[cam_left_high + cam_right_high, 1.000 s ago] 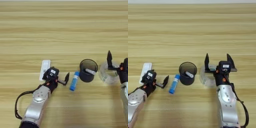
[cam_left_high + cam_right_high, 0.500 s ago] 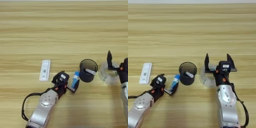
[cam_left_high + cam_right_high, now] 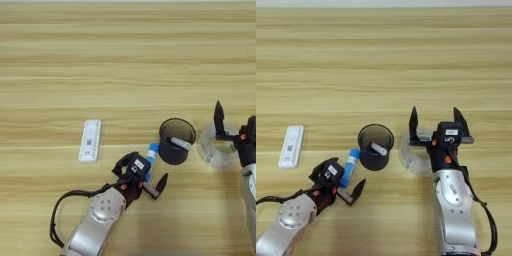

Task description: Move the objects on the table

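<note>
Lying on the light-wood table (image 3: 125, 60), the flat white stick-like device (image 3: 90, 140) was alone at the left, well apart from the other things. Near the middle stood the black mesh cup (image 3: 177, 141), upright, with a small white-tipped piece leaning inside it against the rim. Just left of the cup lay the small blue tube (image 3: 349, 161), tilted, its bright blue cap end pointing up toward the cup and almost touching the cup's base.

The left gripper (image 3: 146, 179) was down at the tube, low on the table. Its two black fingers were spread apart, one on each side of the tube's lower part, and they did not squeeze it. The lower end of the tube showed beside the gripper body.

At the right of the cup was the clear tape roll (image 3: 415, 152), flat on the table. The right gripper (image 3: 437, 123) hung over the roll with both fingers pointing up and wide apart, holding nothing. Its silver arm reached down to the bottom edge.
</note>
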